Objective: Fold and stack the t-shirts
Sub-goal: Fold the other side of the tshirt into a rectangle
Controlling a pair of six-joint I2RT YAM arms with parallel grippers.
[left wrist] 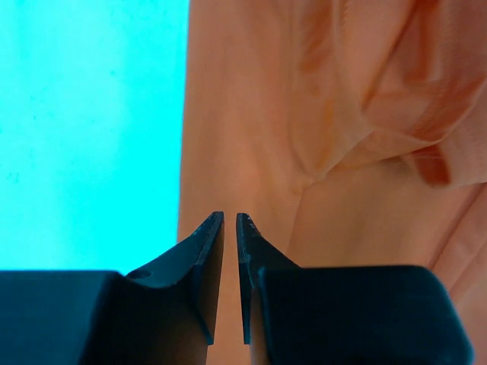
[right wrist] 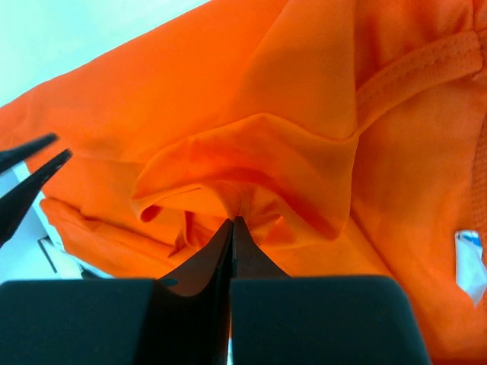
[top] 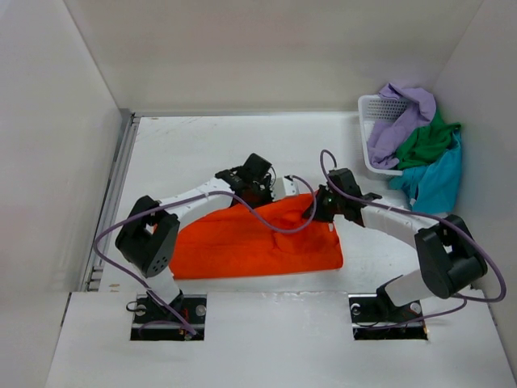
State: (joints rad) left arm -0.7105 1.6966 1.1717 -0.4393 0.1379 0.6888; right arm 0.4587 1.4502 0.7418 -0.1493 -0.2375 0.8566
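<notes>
Right jaws shut on one orange t-shirt (top: 258, 242), left jaws barely apart, empty, three t-shirts (top: 422, 144) over one basket (top: 378, 105)

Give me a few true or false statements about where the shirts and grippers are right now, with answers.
1. The orange t-shirt lies on the table between the arms. True.
2. The right gripper is open and empty. False: it is shut, pinching a fold of the orange t-shirt.
3. The purple t-shirt, green t-shirt and teal t-shirt are heaped at the white basket. True.
4. The left gripper grips the green t-shirt. False: its jaws stand slightly apart, empty, at the orange t-shirt's edge.
</notes>
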